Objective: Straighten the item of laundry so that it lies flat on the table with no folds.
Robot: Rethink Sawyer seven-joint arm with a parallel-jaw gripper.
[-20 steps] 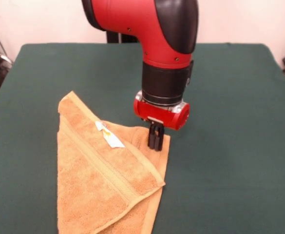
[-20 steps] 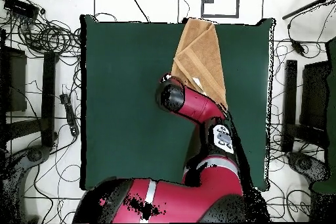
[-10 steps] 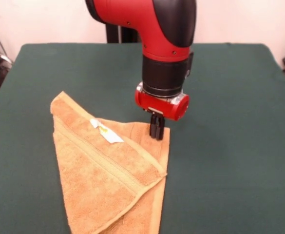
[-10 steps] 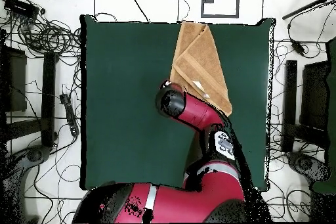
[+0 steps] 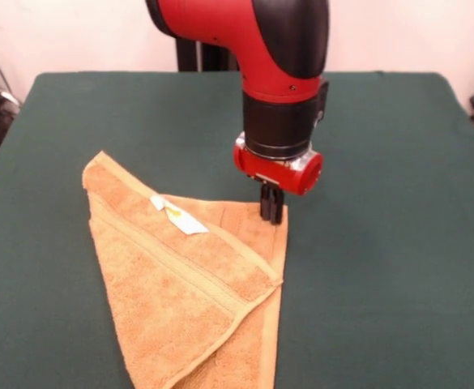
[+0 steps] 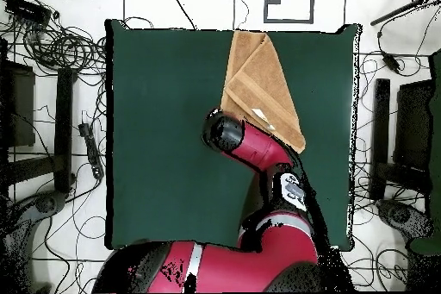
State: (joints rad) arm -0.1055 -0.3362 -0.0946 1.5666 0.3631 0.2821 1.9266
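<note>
End effector (image 5: 271, 212): clenched on the towel's (image 5: 184, 300) far right corner, fingertips at the cloth.
Towel place: on the bench (image 5: 382, 243), front-left of the arm, folded into a triangle.
Risk: the corner may slip out; dragging may shift the fold instead of opening it.
Long axis: far-left corner to near edge, tag (image 5: 178, 217) up.

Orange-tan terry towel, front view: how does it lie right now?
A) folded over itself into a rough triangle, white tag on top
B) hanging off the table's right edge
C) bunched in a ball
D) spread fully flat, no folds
A: the orange-tan terry towel shows one layer folded diagonally across another, small white tag facing up, and the pincer shut at its far corner.
</note>
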